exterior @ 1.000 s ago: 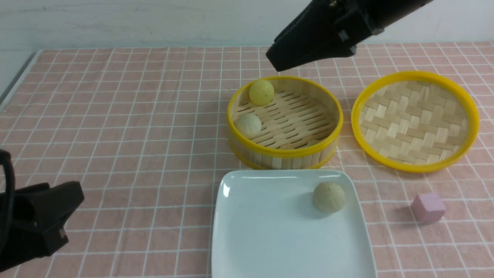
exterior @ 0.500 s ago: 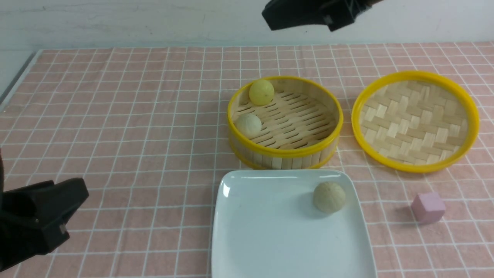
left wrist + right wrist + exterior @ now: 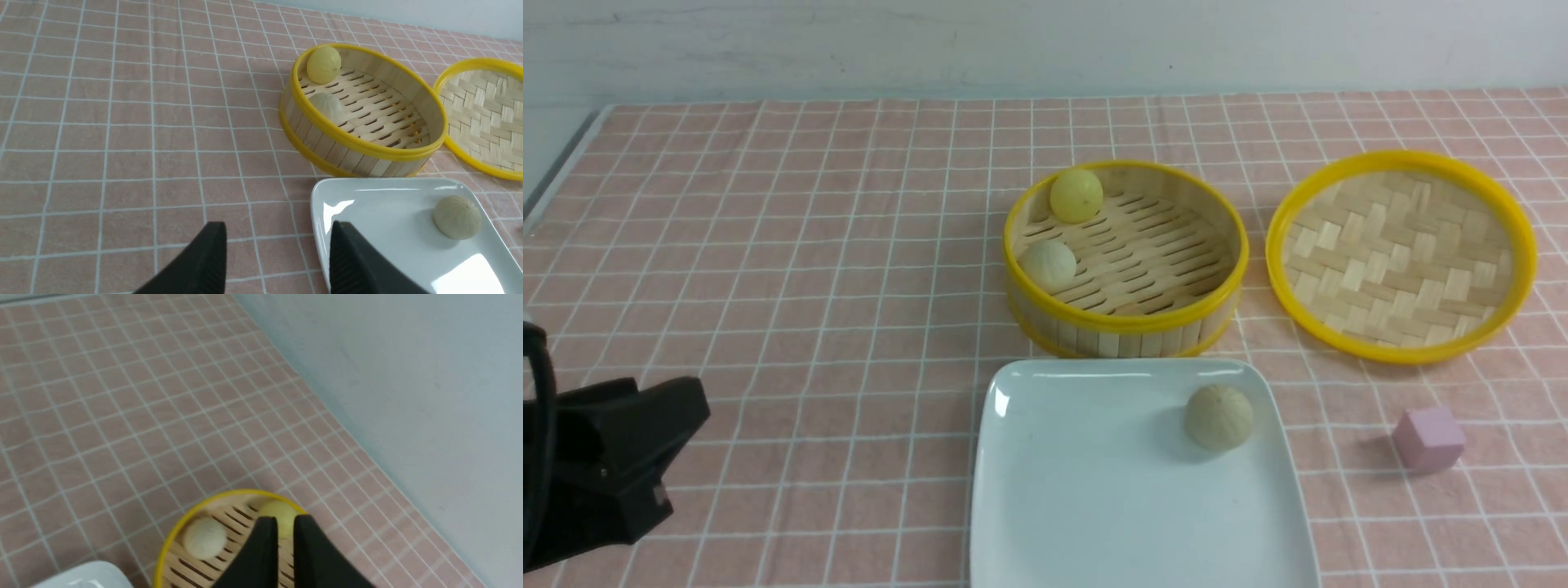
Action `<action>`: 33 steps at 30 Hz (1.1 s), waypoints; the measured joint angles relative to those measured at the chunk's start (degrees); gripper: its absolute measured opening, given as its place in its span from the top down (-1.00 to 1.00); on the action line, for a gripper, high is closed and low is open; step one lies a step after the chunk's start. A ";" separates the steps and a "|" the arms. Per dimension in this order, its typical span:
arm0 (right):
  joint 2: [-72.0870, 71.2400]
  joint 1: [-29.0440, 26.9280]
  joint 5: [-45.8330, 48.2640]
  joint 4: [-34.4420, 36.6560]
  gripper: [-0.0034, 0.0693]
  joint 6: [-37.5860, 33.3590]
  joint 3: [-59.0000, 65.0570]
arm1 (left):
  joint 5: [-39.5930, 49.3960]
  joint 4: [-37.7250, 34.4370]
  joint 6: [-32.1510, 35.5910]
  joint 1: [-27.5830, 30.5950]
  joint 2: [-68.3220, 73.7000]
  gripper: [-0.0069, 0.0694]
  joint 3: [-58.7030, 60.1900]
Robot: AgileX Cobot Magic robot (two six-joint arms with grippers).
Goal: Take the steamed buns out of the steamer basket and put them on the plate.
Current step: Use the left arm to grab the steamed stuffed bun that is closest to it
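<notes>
Left pincer spread, empty, near tabletop's front-left corner; right pincer nearly pressed together over steamer basket, lid beside it.

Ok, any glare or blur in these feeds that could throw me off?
Front view: sharp, soft shadows, a small glint on one corner of the plate. Left wrist view: bigger glare patches on the plate, buns clear. Right wrist view: soft all over, the two buns in the basket look fuzzy behind the right tool.
</notes>
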 joint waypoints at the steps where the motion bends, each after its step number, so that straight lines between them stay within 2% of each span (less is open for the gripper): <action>1: -0.35 0.00 0.18 -1.23 0.66 1.18 0.00 | -0.10 -0.25 0.37 0.00 0.09 -0.15 0.00; 3: -2.43 0.00 1.95 -8.16 0.66 8.40 0.00 | -0.82 -2.73 2.38 0.00 1.61 -0.15 0.00; 6: -4.11 0.00 4.96 -13.00 0.66 14.24 0.00 | -1.52 -6.76 6.47 0.00 4.83 -0.15 0.00; 9: -5.63 0.00 10.17 -14.41 0.65 18.31 0.00 | -2.18 -13.47 13.19 0.00 9.49 -0.15 0.00; 11: -6.66 0.00 14.14 -13.89 0.65 19.12 0.00 | -3.24 -19.66 19.65 0.00 13.05 -0.15 0.00; 12: -6.83 0.00 14.94 -13.78 0.65 19.17 0.00 | -3.35 -20.38 21.13 0.00 13.73 -0.15 0.00; 15: -8.44 0.00 20.67 -10.84 0.64 19.44 0.00 | -5.24 -35.37 36.80 0.00 18.95 -0.15 0.00; 19: -11.02 0.00 23.47 -7.81 0.64 19.44 0.00 | -5.43 -52.70 54.28 0.00 22.77 -0.15 0.00; 20: -11.21 0.00 23.47 -7.66 0.64 19.44 0.00 | -5.36 -54.11 55.99 0.00 23.07 -0.15 -0.06; 21: -13.08 0.00 23.87 -6.84 0.64 19.44 0.00 | -4.59 -57.43 61.75 0.00 24.22 -0.15 -0.51; 25: -18.27 0.00 23.87 -5.75 0.64 19.44 0.00 | -2.39 -59.65 66.99 0.00 25.04 -0.15 -2.03; 33: -28.01 0.00 23.87 -5.37 0.63 18.53 2.03 | -0.63 -60.17 64.25 0.00 25.70 -0.15 -5.93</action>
